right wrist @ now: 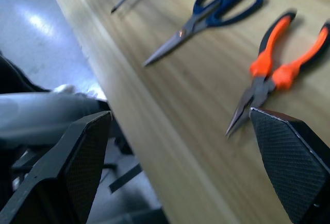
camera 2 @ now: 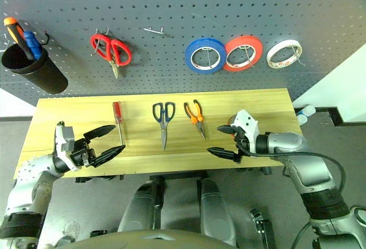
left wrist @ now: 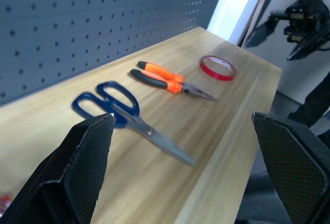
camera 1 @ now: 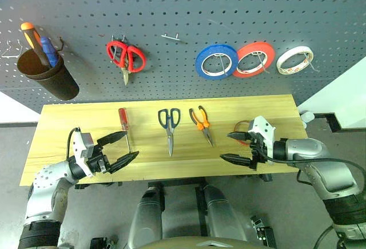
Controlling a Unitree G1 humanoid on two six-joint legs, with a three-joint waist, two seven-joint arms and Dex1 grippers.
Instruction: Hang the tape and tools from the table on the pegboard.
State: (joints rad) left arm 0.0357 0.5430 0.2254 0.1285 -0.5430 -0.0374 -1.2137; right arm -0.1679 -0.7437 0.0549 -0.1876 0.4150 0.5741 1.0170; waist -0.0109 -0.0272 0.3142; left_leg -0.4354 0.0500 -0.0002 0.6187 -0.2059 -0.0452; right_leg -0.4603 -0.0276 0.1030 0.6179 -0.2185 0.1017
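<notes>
Overall, wide dark grey perforated pegboard (camera 1: pixel 183 26) spans the far wall; it carries blue, red and white tape rolls on hooks at right, red-handled scissors (camera 1: pixel 127 57) left of centre, a dark cup (camera 1: pixel 48 74) with two screwdrivers at far left. One bare hook (camera 1: pixel 170 37) sits between scissors and tapes.

Long light yellowish plank table (camera 1: pixel 86 117) lies just below it, grey floor around. On it, left to right: slim red-handled screwdriver (camera 1: pixel 123 122), dark-blue-handled scissors (camera 1: pixel 169 126), small orange-and-black pliers (camera 1: pixel 202 124), thin red tape ring (left wrist: pixel 217 67) at the right end, behind the right hand.

Left gripper (camera 1: pixel 121 149) and right gripper (camera 1: pixel 235 147) hover over the near edge, jaws spread wide, both empty.

Risks, judged: nothing grasped yet. Tools lie flat, so fingers may skid on wood or nudge them. The tape ring is thin, easy to miss. Free hooks look scarce; a handle loop missing its hook would drop.
</notes>
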